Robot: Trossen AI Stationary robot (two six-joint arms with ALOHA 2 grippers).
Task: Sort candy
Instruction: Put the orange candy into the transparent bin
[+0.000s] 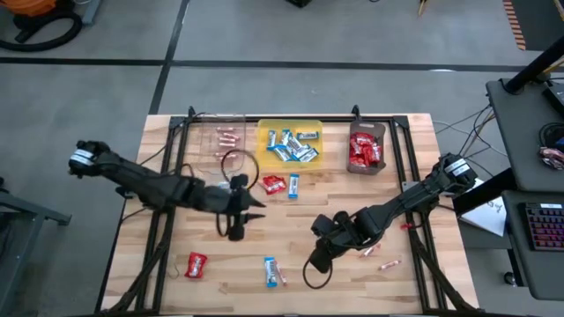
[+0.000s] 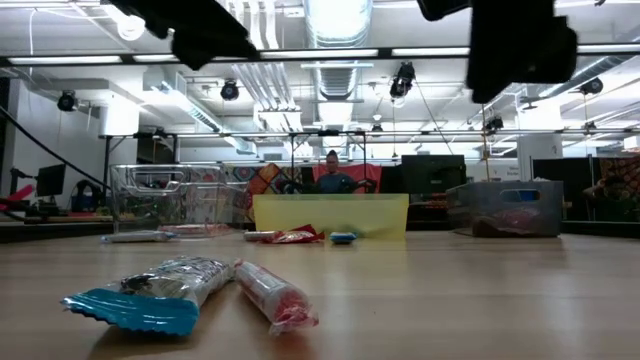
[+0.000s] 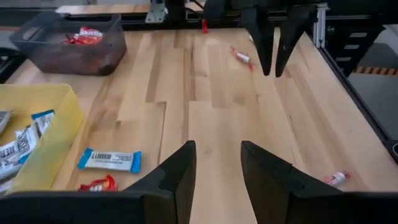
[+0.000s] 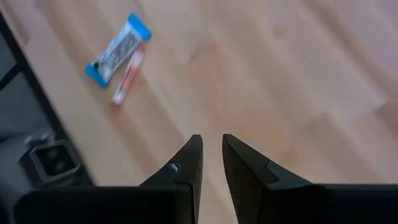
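**Sorting candy: both hands hovering empty over the loose pieces**

Seen from the high view, the right hand (image 1: 315, 262) is being held over the tabletop (image 1: 220, 282) near its front edge, with the blue-and-white bar (image 1: 273, 272) lying just to its left, long axis running roughly front to back. The left hand (image 1: 236, 227) is being held farther back, nearer the red packet (image 1: 273, 184) beside the yellow tray (image 1: 261, 132).

In the low view, the bar and a pinkish stick (image 2: 272, 295) are lying side by side, touching.

In the left wrist view, the fingers (image 3: 177, 174) are being held spread and empty; "Skittles" can be read in the dark tray (image 3: 68, 59).

In the right wrist view, the fingers (image 4: 189, 162) are being kept slightly parted, nothing pinched; the stick is judged the nearer target.
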